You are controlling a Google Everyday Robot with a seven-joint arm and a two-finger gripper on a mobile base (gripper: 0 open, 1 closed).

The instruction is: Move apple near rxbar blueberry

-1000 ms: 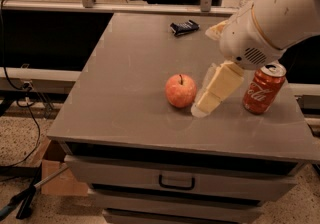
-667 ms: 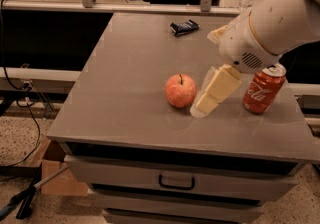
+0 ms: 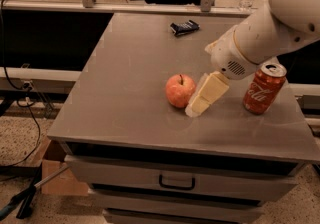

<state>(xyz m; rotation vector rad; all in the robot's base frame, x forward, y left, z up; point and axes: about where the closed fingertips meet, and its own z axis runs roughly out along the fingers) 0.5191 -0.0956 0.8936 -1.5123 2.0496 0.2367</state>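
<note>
You are at grasp step. Gripper (image 3: 202, 102) low, at pale block just right of apple (image 3: 180, 89); grip state: cannot tell. Apple mid desk (image 3: 125, 68), bar (image 3: 184, 27) well apart at back. Next: push pale block against apple.

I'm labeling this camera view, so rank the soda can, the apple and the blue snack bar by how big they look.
1. soda can
2. apple, slightly smaller
3. snack bar, smallest, but it lies farther back, so unsure
The claw sits low beside the apple.
</note>
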